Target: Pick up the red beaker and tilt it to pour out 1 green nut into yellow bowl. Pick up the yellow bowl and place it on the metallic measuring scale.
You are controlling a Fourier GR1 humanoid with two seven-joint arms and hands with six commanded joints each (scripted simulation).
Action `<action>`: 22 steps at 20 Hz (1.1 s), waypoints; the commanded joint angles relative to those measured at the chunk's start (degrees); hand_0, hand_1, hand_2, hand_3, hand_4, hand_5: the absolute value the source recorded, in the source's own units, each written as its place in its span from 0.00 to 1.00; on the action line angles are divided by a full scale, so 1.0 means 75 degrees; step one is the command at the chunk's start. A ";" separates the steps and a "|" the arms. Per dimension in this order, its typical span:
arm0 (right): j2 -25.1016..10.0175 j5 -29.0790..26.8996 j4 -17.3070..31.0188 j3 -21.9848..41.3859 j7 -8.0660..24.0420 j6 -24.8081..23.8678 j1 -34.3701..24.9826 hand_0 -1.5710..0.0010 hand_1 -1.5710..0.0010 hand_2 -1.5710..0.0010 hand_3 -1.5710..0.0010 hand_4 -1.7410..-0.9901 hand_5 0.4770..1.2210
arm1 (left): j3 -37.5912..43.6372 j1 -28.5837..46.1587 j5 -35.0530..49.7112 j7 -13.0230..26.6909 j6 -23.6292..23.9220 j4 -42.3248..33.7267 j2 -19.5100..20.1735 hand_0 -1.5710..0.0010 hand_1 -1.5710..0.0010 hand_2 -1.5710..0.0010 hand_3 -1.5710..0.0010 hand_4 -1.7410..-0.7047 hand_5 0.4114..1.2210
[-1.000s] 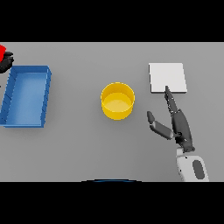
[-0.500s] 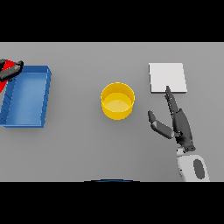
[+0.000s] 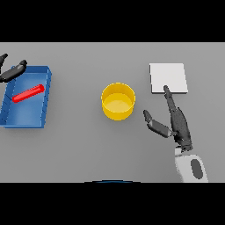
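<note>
The red cylindrical beaker (image 3: 28, 93), half a second earlier in the left hand (image 3: 13, 71), lay released in the blue rectangular tray (image 3: 46, 99); fingers apart. The right hand (image 3: 176, 122) stayed open right of the yellow bowl (image 3: 118, 101); pouring apparently finished.

You have the red beaker (image 3: 28, 93) lying on its side, a slim red tube slanting up toward the right, inside the blue tray at the left of the tabletop. The yellow bowl (image 3: 118, 101) stands upright near the middle, round and open; no nut can be made out inside. The metallic measuring scale (image 3: 168, 78) is a flat pale square to the bowl's right, apart from it.
</note>
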 commanded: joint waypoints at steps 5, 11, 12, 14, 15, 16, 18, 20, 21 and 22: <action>-0.0954 0.0794 0.0152 0.0561 0.0010 0.0871 -0.0771 1.00 1.00 1.00 1.00 0.85 0.25 | 0.0183 0.0154 0.0288 -0.0346 0.0166 -0.0213 -0.0192 0.99 0.99 0.99 0.99 0.91 0.31; -0.2197 0.2530 0.0813 0.1594 0.0032 0.1804 -0.2428 1.00 1.00 1.00 1.00 0.79 0.21 | 0.0135 0.0216 0.0366 -0.0117 0.0195 -0.0436 -0.0330 1.00 1.00 1.00 1.00 0.90 0.34; -0.2263 0.2755 0.0947 0.1816 -0.0069 0.1937 -0.2699 1.00 1.00 1.00 1.00 0.78 0.21 | 0.0155 0.0224 0.0389 -0.0112 0.0171 -0.0493 -0.0290 1.00 1.00 1.00 1.00 0.90 0.34; -0.2373 0.3183 0.1182 0.2259 -0.0345 0.2155 -0.3075 1.00 1.00 1.00 1.00 0.77 0.22 | 0.0175 0.0191 0.0392 -0.0043 0.0146 -0.0399 -0.0281 1.00 1.00 1.00 1.00 0.90 0.34; -0.2415 0.3315 0.1445 0.2383 -0.0454 0.2244 -0.3316 1.00 1.00 1.00 1.00 0.76 0.22 | 0.0161 0.0250 0.0380 -0.0170 0.0144 -0.0405 -0.0289 1.00 1.00 1.00 1.00 0.90 0.34; -0.2433 0.3473 0.1675 0.2558 -0.0545 0.2348 -0.3550 1.00 1.00 1.00 1.00 0.77 0.22 | 0.0168 0.0271 0.0402 -0.0161 0.0124 -0.0426 -0.0286 1.00 1.00 1.00 1.00 0.90 0.34; -0.2396 0.3686 0.2029 0.2846 -0.0740 0.2504 -0.3898 1.00 1.00 1.00 1.00 0.78 0.22 | 0.0203 0.0337 0.0429 -0.0234 0.0063 -0.0491 -0.0191 1.00 1.00 1.00 1.00 0.90 0.35; -0.2356 0.3858 0.2365 0.3096 -0.0992 0.2618 -0.4194 1.00 1.00 1.00 1.00 0.78 0.22 | 0.0211 0.0422 0.0432 -0.0266 0.0081 -0.0577 -0.0162 1.00 1.00 1.00 1.00 0.90 0.35; -0.2351 0.3891 0.2635 0.3162 -0.1088 0.2737 -0.4423 1.00 1.00 1.00 1.00 0.78 0.22 | 0.0227 0.0373 0.0474 -0.0209 0.0060 -0.0611 -0.0171 1.00 1.00 1.00 1.00 0.90 0.35; -0.2293 0.3944 0.2843 0.3260 -0.1111 0.2819 -0.4578 1.00 1.00 1.00 1.00 0.78 0.22 | 0.0203 0.0347 0.0427 -0.0207 0.0076 -0.0545 -0.0186 1.00 1.00 1.00 1.00 0.90 0.35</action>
